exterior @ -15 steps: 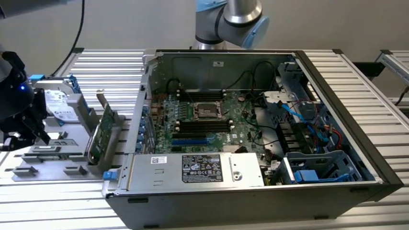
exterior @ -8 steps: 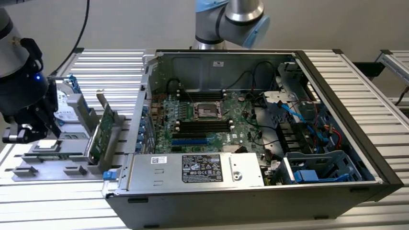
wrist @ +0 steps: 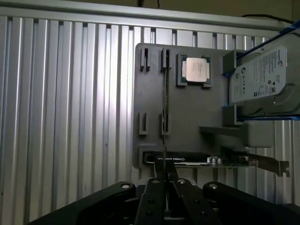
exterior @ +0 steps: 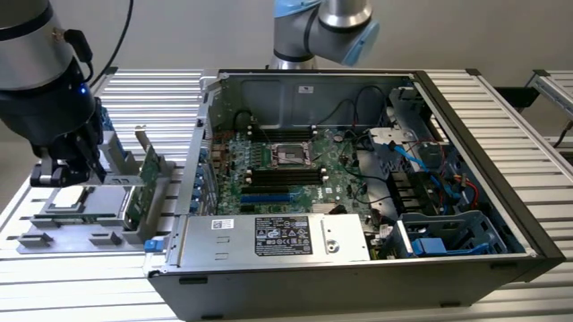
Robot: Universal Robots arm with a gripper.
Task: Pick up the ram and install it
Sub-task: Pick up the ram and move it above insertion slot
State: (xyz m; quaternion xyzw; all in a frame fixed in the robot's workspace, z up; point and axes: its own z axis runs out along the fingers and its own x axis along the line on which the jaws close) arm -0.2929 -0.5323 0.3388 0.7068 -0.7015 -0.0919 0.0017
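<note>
Wrist view: gripper [wrist: 164, 187] clamped on ram [wrist: 164, 112]; ram held edge-on above grey holder [wrist: 194, 117] slots; CPU [wrist: 197, 70] just beside.

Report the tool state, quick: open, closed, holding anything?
Tool: closed on the long thin ram stick, seen edge-on over the grey plastic holder.
</note>
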